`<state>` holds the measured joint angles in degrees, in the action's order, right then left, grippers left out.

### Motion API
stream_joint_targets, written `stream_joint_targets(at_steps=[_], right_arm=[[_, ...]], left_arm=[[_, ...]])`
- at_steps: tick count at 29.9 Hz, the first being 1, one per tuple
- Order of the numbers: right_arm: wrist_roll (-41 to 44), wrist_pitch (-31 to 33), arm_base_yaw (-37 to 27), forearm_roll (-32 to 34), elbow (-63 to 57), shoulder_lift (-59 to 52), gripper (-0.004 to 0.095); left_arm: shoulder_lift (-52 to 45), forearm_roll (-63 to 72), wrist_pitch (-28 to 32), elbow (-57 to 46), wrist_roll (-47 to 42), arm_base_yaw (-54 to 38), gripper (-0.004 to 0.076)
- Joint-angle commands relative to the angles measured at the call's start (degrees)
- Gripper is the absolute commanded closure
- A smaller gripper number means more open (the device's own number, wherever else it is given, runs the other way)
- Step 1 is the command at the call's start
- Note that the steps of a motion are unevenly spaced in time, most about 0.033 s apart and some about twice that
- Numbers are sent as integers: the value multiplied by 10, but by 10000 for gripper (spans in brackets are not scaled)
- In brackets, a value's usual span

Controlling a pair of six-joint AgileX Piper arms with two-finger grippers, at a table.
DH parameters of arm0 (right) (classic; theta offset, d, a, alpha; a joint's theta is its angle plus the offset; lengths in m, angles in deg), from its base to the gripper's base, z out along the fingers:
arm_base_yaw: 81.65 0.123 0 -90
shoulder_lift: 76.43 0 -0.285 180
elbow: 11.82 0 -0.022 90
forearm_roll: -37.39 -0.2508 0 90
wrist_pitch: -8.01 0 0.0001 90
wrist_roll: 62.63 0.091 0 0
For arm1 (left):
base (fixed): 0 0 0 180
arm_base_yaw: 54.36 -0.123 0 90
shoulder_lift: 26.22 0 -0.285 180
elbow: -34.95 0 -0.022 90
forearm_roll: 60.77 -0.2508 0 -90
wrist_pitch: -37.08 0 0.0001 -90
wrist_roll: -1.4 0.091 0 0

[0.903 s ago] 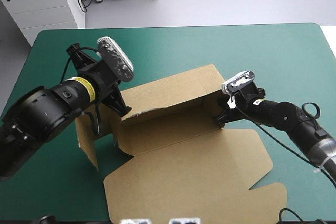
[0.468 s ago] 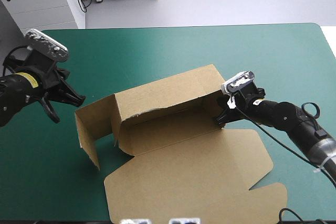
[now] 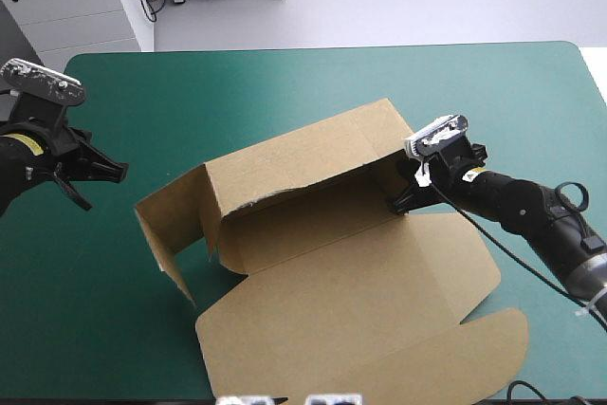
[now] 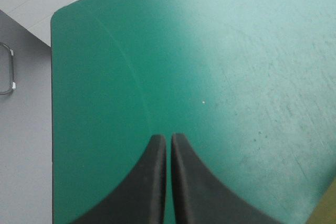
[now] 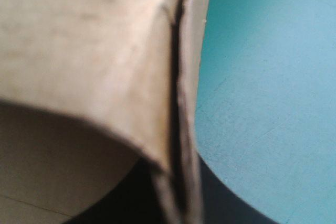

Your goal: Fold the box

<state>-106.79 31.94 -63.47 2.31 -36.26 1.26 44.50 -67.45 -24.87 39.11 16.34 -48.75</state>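
Observation:
The brown box lies mid-table with its long back wall raised, a left end flap standing and the lid flat toward the near edge. My right gripper is shut on the right end wall at the back corner. In the right wrist view the board's doubled edge runs between the black fingers. My left gripper hangs shut over bare cover near the table's left edge, well apart from the box. Its fingers meet over the teal-green cover.
The table's far left corner lies ahead of the left gripper. A sliver of the box shows beside it. Open teal-green cover stretches behind the box to the far edge. A white cabinet stands beyond the far left corner.
My left arm has drawn back from the box's left back corner to the table's left edge. The box has turned and shifted a little, its right end carried farther away by my right gripper.

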Motion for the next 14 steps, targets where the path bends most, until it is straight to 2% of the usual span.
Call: stream_joint_targets(at_steps=[1,5,8,12,14], right_arm=[[95,10,-1,72,70,-14,924],[219,78,-1,180,135,2,924],[278,160,-1,243,185,18,926],[321,268,-1,264,238,43,927],[335,302,-1,269,253,57,927]], left_arm=[[-10,-1,71,13,-22,-1,709],[-10,-7,87,13,-22,-1,709],[-10,-14,88,13,-22,-1,709],[-9,-21,87,13,-22,-1,709],[-9,-23,84,13,-22,-1,709]])
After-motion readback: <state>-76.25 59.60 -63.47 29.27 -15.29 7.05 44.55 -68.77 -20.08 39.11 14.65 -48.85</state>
